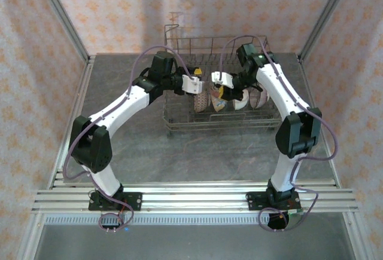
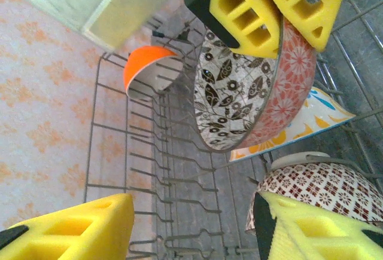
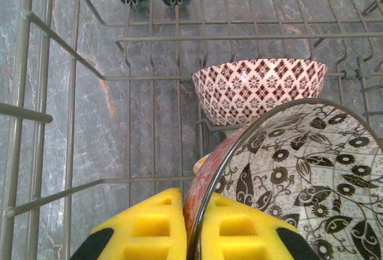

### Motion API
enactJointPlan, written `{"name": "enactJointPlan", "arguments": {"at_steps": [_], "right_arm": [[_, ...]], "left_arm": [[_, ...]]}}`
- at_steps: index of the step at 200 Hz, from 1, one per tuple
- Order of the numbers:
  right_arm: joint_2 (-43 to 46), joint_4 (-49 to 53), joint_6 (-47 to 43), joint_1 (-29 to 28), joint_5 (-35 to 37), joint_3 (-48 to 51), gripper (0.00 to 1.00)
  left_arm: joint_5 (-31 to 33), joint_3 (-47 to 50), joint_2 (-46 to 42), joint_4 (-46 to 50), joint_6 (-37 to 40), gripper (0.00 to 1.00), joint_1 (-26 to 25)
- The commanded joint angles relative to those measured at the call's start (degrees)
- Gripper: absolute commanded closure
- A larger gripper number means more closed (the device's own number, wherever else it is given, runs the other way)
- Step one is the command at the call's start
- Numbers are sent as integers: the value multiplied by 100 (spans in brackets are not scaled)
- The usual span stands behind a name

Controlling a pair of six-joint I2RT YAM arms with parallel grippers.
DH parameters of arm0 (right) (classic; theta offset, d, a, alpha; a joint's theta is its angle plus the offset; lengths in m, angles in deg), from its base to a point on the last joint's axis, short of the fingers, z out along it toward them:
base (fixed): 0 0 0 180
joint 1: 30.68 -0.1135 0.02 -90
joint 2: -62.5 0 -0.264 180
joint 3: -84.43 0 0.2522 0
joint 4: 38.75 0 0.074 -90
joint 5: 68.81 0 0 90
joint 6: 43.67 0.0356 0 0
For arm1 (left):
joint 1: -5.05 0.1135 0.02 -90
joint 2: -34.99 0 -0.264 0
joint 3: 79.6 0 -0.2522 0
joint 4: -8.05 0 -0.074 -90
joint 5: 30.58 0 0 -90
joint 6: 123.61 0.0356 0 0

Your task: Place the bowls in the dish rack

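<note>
The dish rack (image 1: pixel 222 126) stands at the back middle of the table. My right gripper (image 3: pixel 200 230) is shut on the rim of a bowl (image 3: pixel 299 176) that is black-leaf patterned inside and red floral outside, holding it tilted in the air above the tines. The same bowl (image 2: pixel 239 92) appears in the left wrist view, with the right gripper's yellow pads (image 2: pixel 245 9) clamped on it. A mauve patterned bowl (image 2: pixel 326 185) sits just beside the right finger of my open left gripper (image 2: pixel 191 230), which has nothing between its fingers. An orange-and-blue floral bowl (image 2: pixel 317 122) and a bright orange bowl (image 2: pixel 146 63) also stand in the rack.
Both grippers (image 1: pixel 196 88) (image 1: pixel 216 89) hover close together over the left half of the rack. More bowls (image 1: pixel 248 98) stand on edge in its right half. Upright tines (image 2: pixel 179 182) and tall wire sides (image 3: pixel 36 116) stand below the fingers. Grey tabletop (image 1: pixel 131 134) lies to the rack's left.
</note>
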Motion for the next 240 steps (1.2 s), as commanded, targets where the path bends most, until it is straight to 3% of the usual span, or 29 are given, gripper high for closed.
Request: {"name": "enactJointPlan", "arguments": {"at_steps": [1, 142, 240], "right_arm": [[439, -312, -292, -61, 172, 85, 100], [1086, -717, -1078, -495, 767, 741, 100], [1219, -577, -1187, -739, 973, 742, 100]], "left_arm": [[-322, 110, -101, -182, 460, 43, -12], [-740, 170, -56, 250, 1040, 42, -200], [-423, 383, 19, 241, 1793, 41, -512]]}}
